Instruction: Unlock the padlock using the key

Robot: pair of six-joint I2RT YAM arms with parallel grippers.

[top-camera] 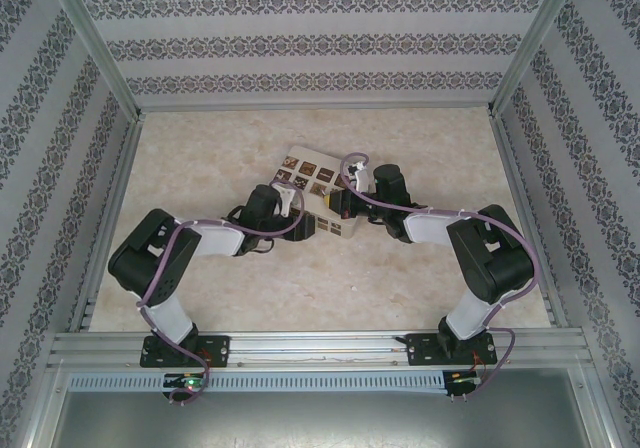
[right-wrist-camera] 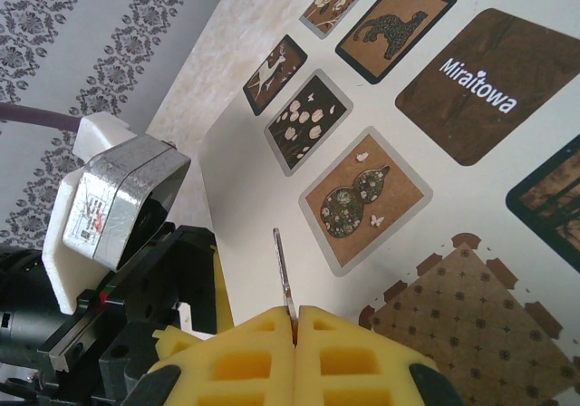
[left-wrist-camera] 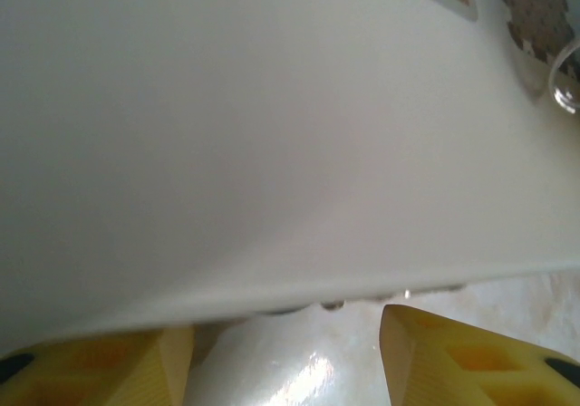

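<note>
- Patterned walls (top-camera: 320,43) enclose a pale marbled table (top-camera: 400,268). A white box (top-camera: 315,173) with brown squares lies at its centre, and both arms reach in to it.
- Left gripper (left-wrist-camera: 285,333): released, with its yellow fingers (left-wrist-camera: 100,370) spread apart at the box's near edge.
- A silvery loop (left-wrist-camera: 566,78) shows at the right margin of the left wrist view; what it belongs to cannot be told.
- Key (right-wrist-camera: 283,275): a thin metal sliver over the box's white margin, near the box's left edge. Its long axis runs in line with the fingers, and its tip points straight away from them.
- Right gripper (right-wrist-camera: 294,320): clenched on the key's base.
</note>
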